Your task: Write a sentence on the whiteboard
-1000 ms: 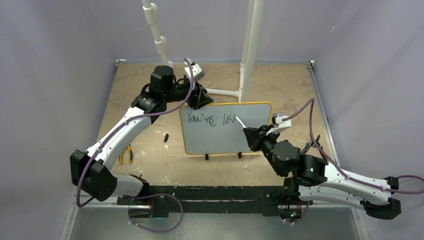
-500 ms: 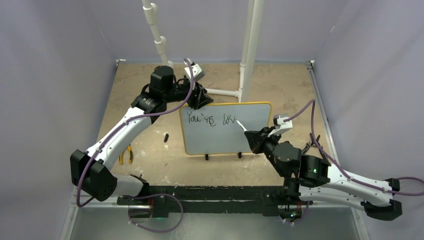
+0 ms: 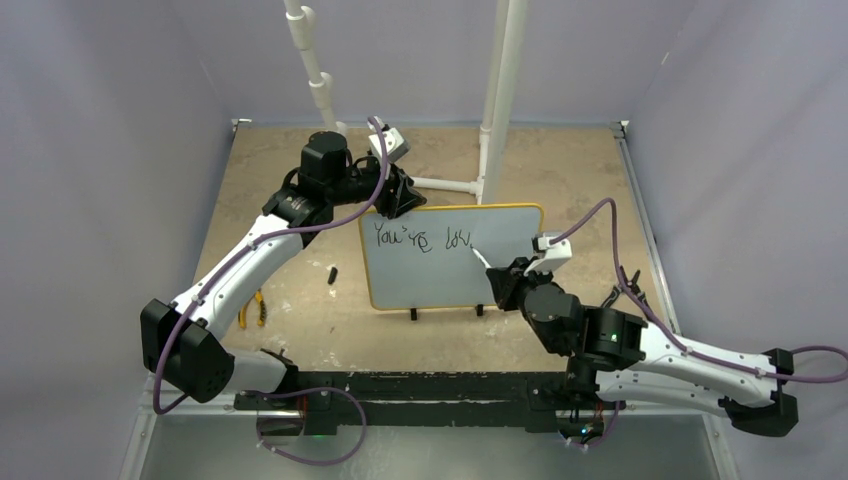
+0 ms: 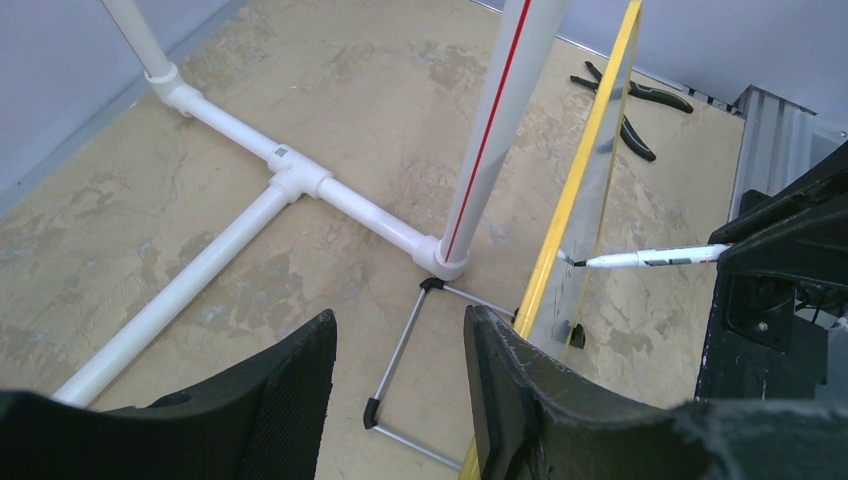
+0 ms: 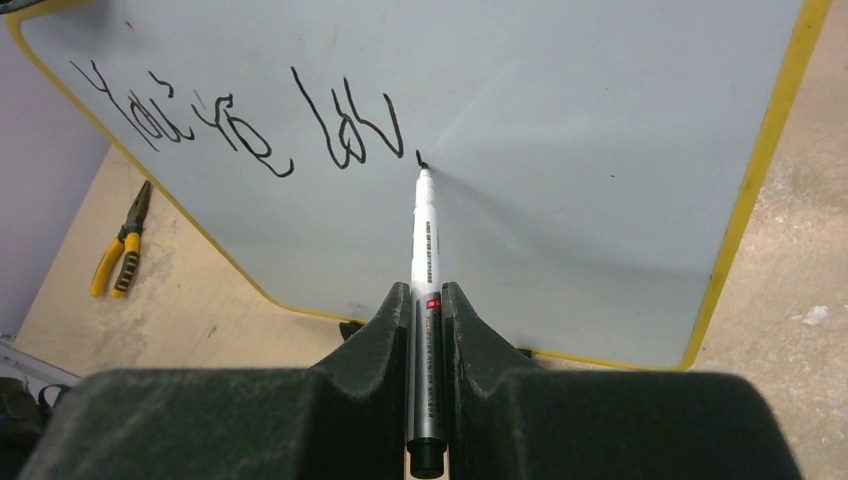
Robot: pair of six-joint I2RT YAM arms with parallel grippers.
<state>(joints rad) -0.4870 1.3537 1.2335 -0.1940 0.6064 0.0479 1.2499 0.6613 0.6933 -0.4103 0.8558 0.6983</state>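
The whiteboard [image 3: 450, 275], grey-white with a yellow frame, stands tilted on the table. The sentence [image 5: 240, 120] reads roughly "You're lov" in black script along its upper left. My right gripper [image 5: 425, 290] is shut on a white and silver marker [image 5: 424, 240]. The marker's black tip touches the board just right of the last letter, beside a short fresh stroke. From above, the right gripper [image 3: 503, 278] sits in front of the board's right half. My left gripper [image 4: 400, 315] is half open at the board's upper left corner [image 3: 372, 215]. Its right finger [image 4: 510, 390] lies against the yellow top edge [image 4: 590, 150].
A white pipe frame [image 3: 497, 100] stands behind the board, with its floor bars [image 4: 300, 180] and the board's wire prop [image 4: 400, 350] close by. Yellow-handled pliers [image 3: 255, 308] and a small black cap [image 3: 331, 273] lie to the left. Black pliers [image 4: 630, 95] lie to the right.
The right arm has come down and the marker tip has dropped slightly down the board just after the last letter. The left arm has not moved.
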